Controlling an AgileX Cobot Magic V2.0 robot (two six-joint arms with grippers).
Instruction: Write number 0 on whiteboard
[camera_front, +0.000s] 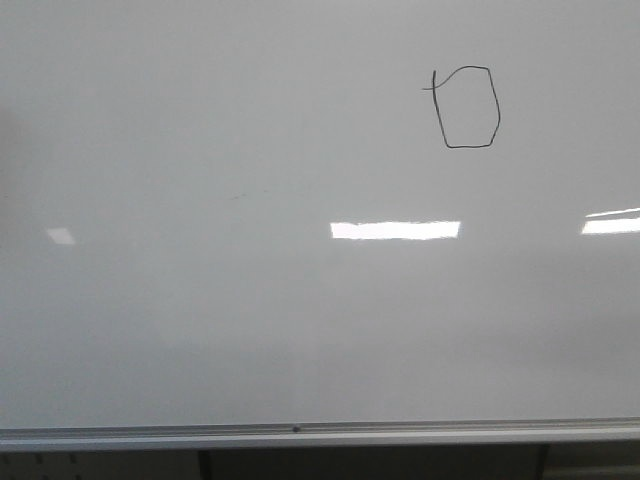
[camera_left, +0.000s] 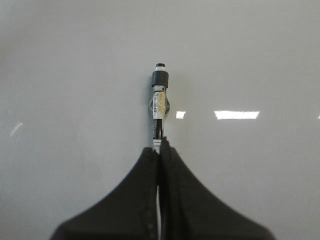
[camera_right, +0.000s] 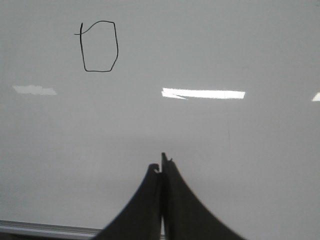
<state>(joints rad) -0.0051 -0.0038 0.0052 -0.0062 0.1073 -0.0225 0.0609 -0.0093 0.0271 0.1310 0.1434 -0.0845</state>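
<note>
Whiteboard (camera_front: 200, 320) surface fills almost the whole front view, pale grey and glossy, with its silver bottom rail (camera_front: 300, 432) running along the lower edge. On the upper right part of the board the number 0 (camera_front: 467, 108) is drawn as a thin dark angular loop, taller than it is wide, and a short tick crosses the line at its upper left corner. Three bright light reflections (camera_front: 395, 230) lie in a row below it, well apart from the drawing. No arm appears in the front view.

In the left wrist view, the left gripper (camera_left: 160, 150) has its two dark fingers (camera_left: 135, 195) pressed together around a marker (camera_left: 159, 107). The marker points away from the camera toward the board. It has a white label on a dark body and a dark collar near the tip. I cannot tell if the tip touches the board.

In the right wrist view, the right gripper (camera_right: 161, 167) has its fingers (camera_right: 185, 205) closed against each other, with nothing between them that I can see. It faces the board, with the 0 (camera_right: 99, 46) well apart from its fingertips and the rail (camera_right: 45, 229) close beside the fingers.
</note>
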